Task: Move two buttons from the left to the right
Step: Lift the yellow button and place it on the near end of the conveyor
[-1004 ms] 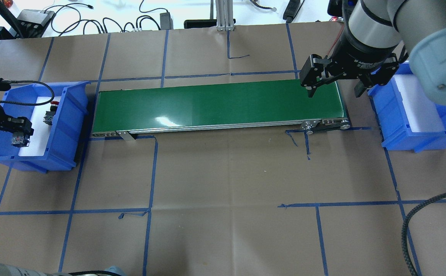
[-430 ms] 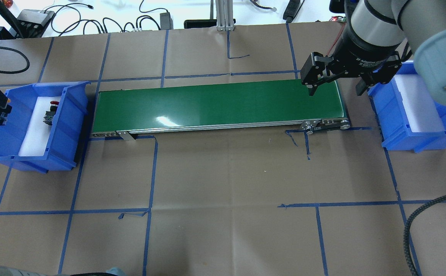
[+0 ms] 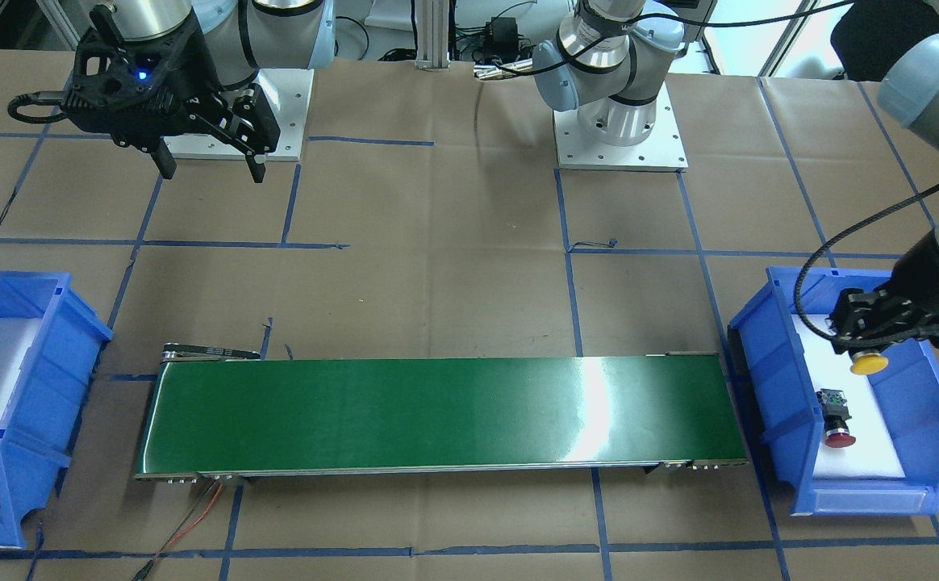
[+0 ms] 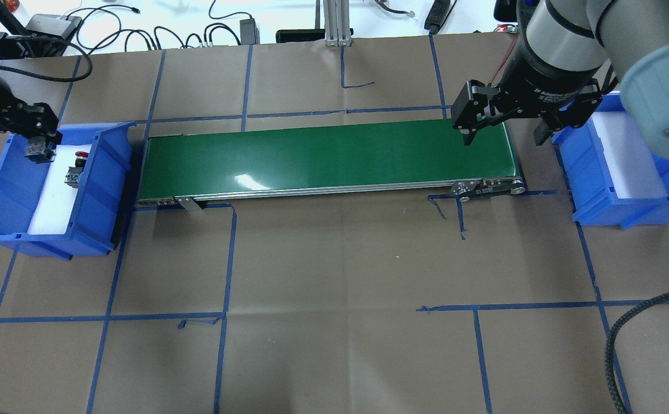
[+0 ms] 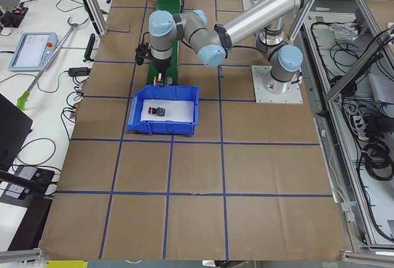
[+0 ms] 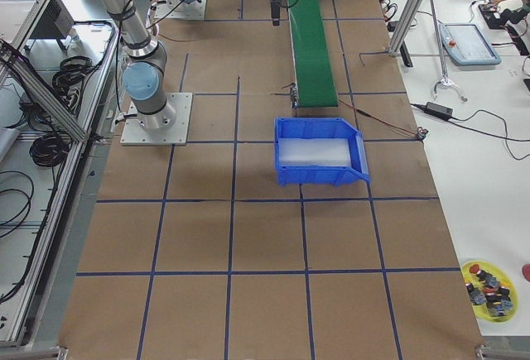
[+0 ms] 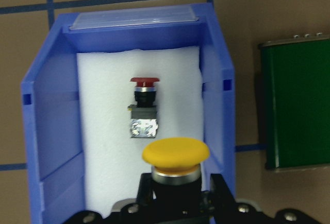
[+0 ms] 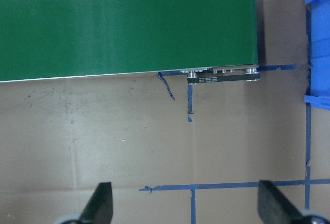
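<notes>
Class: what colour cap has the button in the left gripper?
Yellow; the button shows best in the left wrist view.

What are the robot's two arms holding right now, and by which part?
The left tool grips the yellow-capped button by its dark body, just under the cap. The right tool is open and empty.

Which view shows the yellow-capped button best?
The left wrist view: the yellow-capped button fills the foreground, clamped in the left hand. Front-facing shows its small cap; overhead, a tiny grey body; the left side view, a speck; others miss it.
</notes>
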Robot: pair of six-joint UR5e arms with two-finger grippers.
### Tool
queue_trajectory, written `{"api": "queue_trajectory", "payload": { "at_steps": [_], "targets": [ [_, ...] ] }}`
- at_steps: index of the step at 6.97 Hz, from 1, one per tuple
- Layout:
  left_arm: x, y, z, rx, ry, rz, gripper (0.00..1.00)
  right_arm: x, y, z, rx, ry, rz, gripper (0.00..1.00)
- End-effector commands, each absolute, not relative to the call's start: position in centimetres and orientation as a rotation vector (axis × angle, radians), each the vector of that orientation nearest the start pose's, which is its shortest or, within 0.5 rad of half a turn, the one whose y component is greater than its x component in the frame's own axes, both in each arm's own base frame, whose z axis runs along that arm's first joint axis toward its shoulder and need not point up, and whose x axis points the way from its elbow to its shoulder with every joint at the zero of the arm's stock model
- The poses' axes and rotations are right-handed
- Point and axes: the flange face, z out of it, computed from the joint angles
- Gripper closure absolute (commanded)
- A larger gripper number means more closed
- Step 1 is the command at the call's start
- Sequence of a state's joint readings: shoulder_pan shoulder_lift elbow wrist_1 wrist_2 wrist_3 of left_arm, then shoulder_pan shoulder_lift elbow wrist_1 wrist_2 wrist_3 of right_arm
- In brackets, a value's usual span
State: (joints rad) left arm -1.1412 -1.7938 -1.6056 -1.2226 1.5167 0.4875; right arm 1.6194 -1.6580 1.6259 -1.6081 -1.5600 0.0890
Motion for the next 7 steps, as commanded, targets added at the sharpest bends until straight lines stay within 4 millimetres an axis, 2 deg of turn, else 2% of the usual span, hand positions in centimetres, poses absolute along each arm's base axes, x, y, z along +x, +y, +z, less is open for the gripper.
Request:
{"api": "queue_trajectory", "payload": {
  "at_steps": [1,2,3,5,6,7],
  "targets": [
    [2.7,-59.8,38.4,0.06,3.158,-0.163,0.89,15.6,-45.5,50.5,0.064,3.126,-0.102,0.0],
    [-0.2,-60.1,37.3,-0.02,3.172,-0.142,0.89,15.6,-45.5,50.4,0.064,3.126,-0.1,0.0],
    [-2.7,-61.1,35.0,-0.009,3.172,-0.143,0.89,15.5,-45.5,50.2,0.067,3.126,-0.097,0.0],
    [-6.1,-63.2,28.0,0.04,3.155,-0.209,0.89,15.5,-45.6,50.0,0.069,3.125,-0.087,0.0],
    [-7.0,-63.0,25.9,0.062,3.154,-0.214,0.89,15.5,-45.7,50.0,0.069,3.127,-0.088,0.0],
    [-7.1,-61.7,25.1,0.066,3.157,-0.178,0.89,15.5,-45.7,50.0,0.069,3.125,-0.087,0.0]
  ]
}}
